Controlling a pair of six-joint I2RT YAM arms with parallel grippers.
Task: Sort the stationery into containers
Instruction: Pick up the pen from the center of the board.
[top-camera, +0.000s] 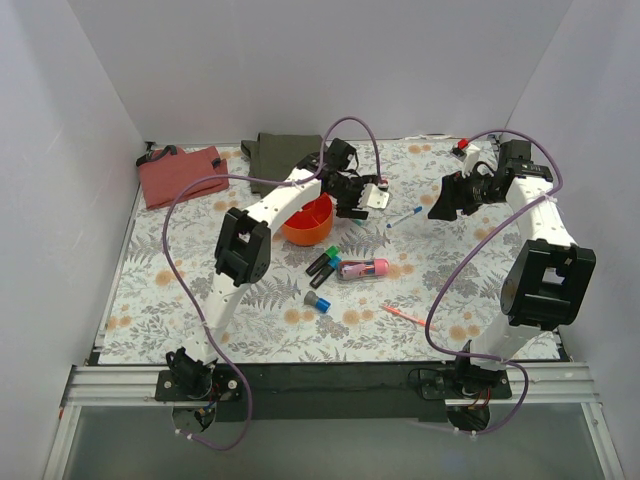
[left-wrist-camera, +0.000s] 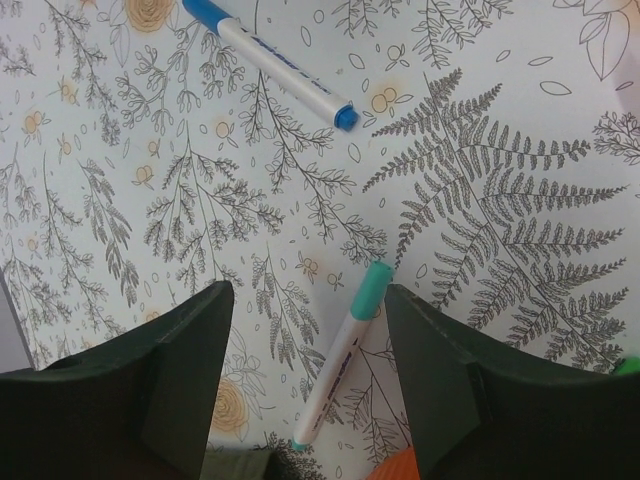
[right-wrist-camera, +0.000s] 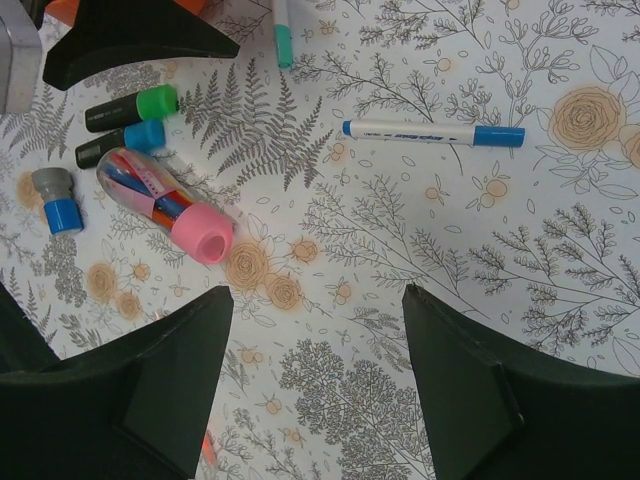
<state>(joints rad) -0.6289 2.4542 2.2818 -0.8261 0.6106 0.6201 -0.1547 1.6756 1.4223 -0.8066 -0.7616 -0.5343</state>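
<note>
We judge the pick-up of the teal-capped white pen to be in hand: it lies just beside the orange divided bowl, toward the far edge of the worktop, between the spread fingers of our left end effector, which next must descend and close, while the right end effector hangs released and empty.

left wrist view chops the blue-capped pen off at the top edge, orange bowl is only a sliver at the bottom, and from above the left arm covers part of it
</note>
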